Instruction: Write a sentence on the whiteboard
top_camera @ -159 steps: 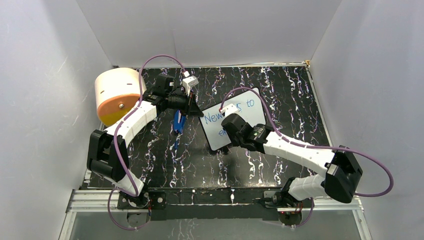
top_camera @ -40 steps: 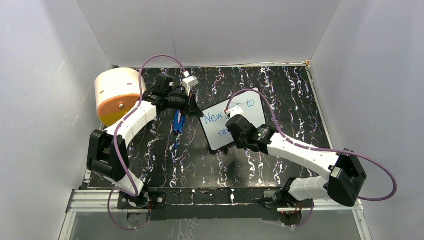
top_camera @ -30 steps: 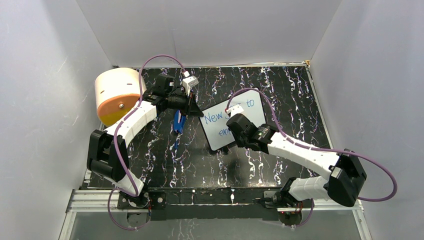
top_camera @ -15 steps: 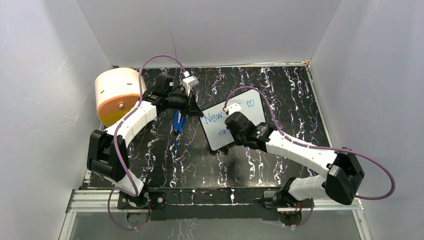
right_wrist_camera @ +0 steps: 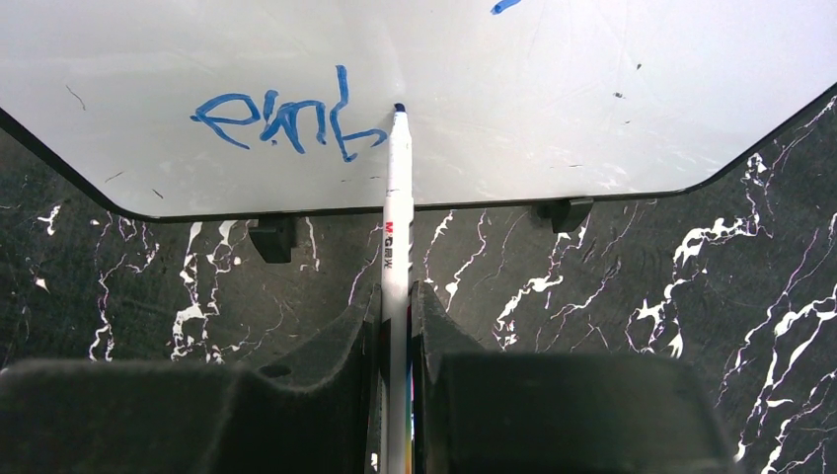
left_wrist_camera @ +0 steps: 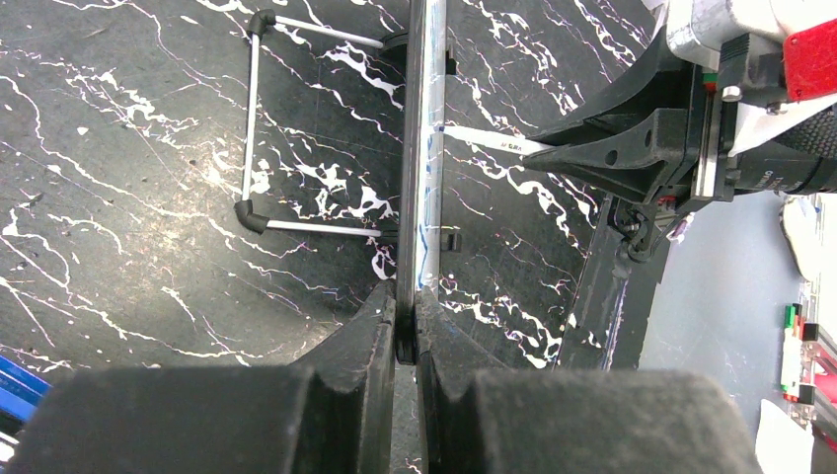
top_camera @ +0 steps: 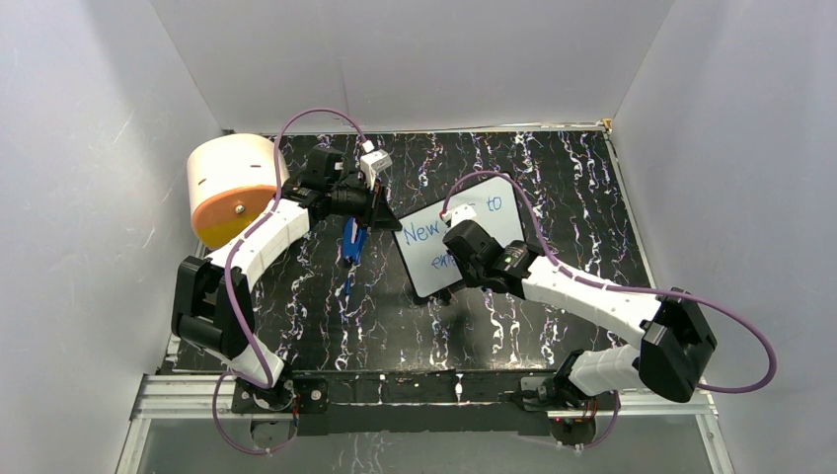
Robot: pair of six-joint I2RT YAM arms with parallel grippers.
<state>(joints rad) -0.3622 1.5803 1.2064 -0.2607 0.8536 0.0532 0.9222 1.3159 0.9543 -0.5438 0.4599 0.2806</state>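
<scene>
The whiteboard (top_camera: 422,265) stands near the middle of the black, white-streaked table (top_camera: 563,178), turned at an angle so that one corner points toward the left arm. It is a flat white panel with a thin black frame and rounded corners. The right wrist view shows two small black feet (right_wrist_camera: 271,237) under its near edge, and the left wrist view shows a silver wire prop (left_wrist_camera: 252,118) with black corner pieces behind it. The sentence (top_camera: 424,233) is in blue handwriting. From above, the upper line reads "New", then a stretch hidden by the right arm, then "to". The lower line begins "em" before the arm covers it. Close up, the right wrist view shows that lower line (right_wrist_camera: 286,123) as about three letters, seemingly "emb", with the last letter's tall stroke rising above the rest. The white surface also carries a few faint specks and scratches. The left claw (left_wrist_camera: 406,326) is pressed together on the board's edge, which runs straight up between its fingers. The right claw (right_wrist_camera: 395,306) pinches a white marker (right_wrist_camera: 397,217) whose dark tip touches the board just beside the last letter. A blue pen-like object (top_camera: 352,240) lies on the table near the left claw. A cream-and-orange cylinder (top_camera: 232,188) sits on its side at the far left.
</scene>
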